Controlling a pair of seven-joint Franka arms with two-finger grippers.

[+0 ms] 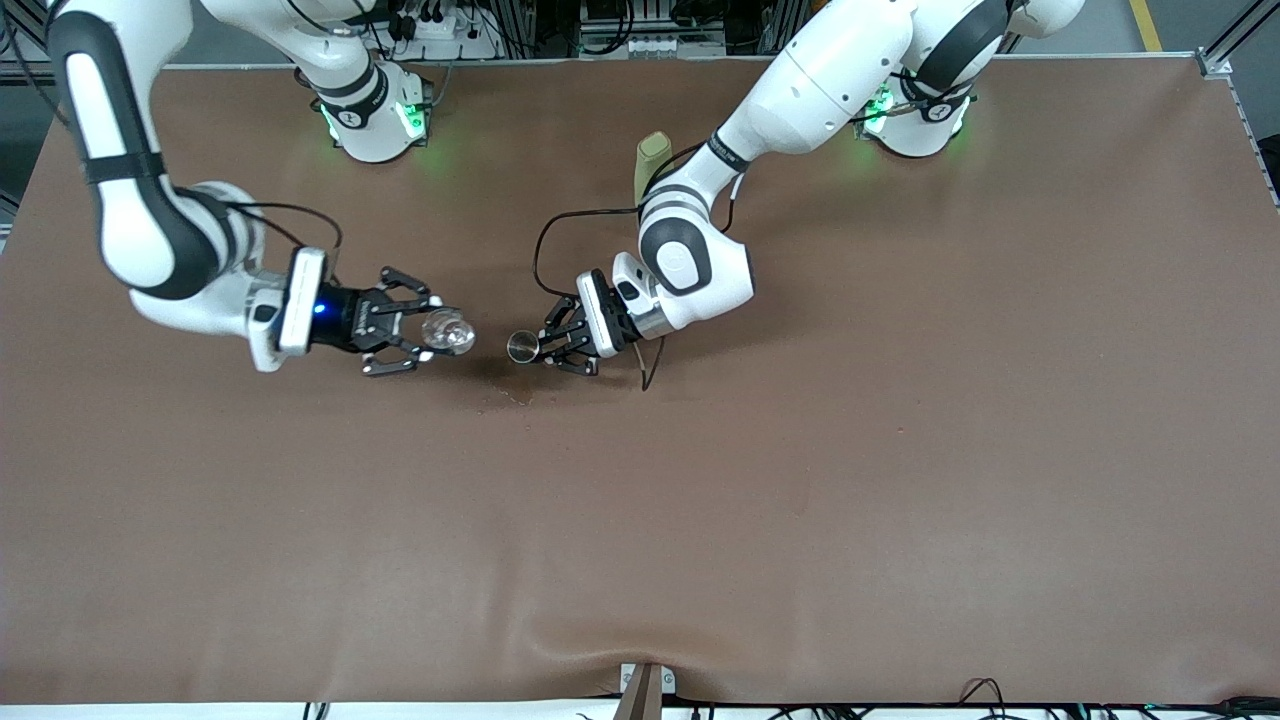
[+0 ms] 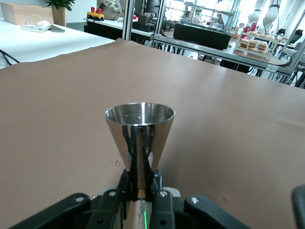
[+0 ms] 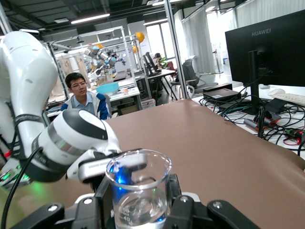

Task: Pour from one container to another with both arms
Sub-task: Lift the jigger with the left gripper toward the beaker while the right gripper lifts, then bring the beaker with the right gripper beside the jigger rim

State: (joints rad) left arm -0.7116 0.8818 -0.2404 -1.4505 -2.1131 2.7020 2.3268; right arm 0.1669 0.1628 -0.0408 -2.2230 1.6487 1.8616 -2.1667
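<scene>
My right gripper [image 1: 425,334] is shut on the tiny clear glass cup [image 1: 448,333]. In the right wrist view the cup [image 3: 138,188] stands upright between the black fingers [image 3: 173,188], with a little clear liquid in its base. My left gripper [image 1: 547,347] is shut on the silvery metal jigger [image 1: 521,346], a short gap from the cup. In the left wrist view the jigger [image 2: 139,129] is upright with its round rim open upward, pinched at its narrow waist by the left gripper [image 2: 139,183]. Both are held well above the middle of the brown table.
A tall olive-green bottle [image 1: 651,160] stands near the left arm's wrist, partly hidden by that arm. A few droplets [image 2: 117,162] lie on the brown cloth under the jigger. The left arm's wrist [image 3: 71,138] shows close ahead in the right wrist view.
</scene>
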